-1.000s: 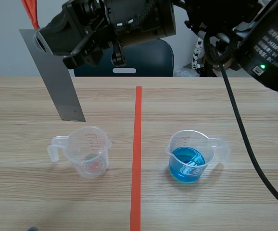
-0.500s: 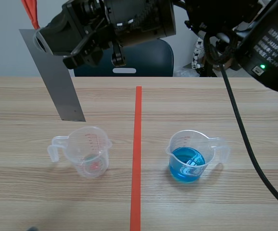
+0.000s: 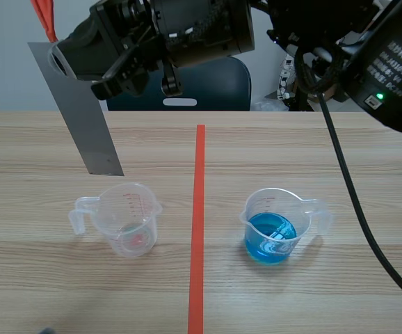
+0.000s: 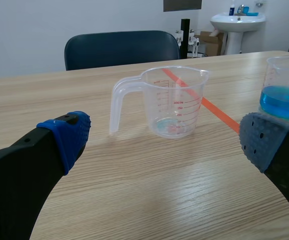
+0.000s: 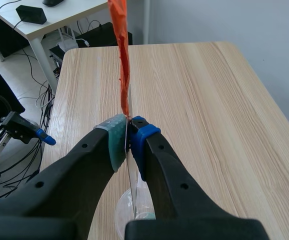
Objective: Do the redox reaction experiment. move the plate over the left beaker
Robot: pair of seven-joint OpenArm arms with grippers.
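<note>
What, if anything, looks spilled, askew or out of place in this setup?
Nothing is spilled: the left beaker and the right beaker with blue liquid stand upright on the table. Only the grey plate, pinched by the right gripper, hangs slanted over the left beaker.

A red tape line lies between left beaker [image 3: 128, 221] and blue-filled right beaker [image 3: 274, 228]; the grey plate [image 3: 81, 115] hangs above the left one.
</note>
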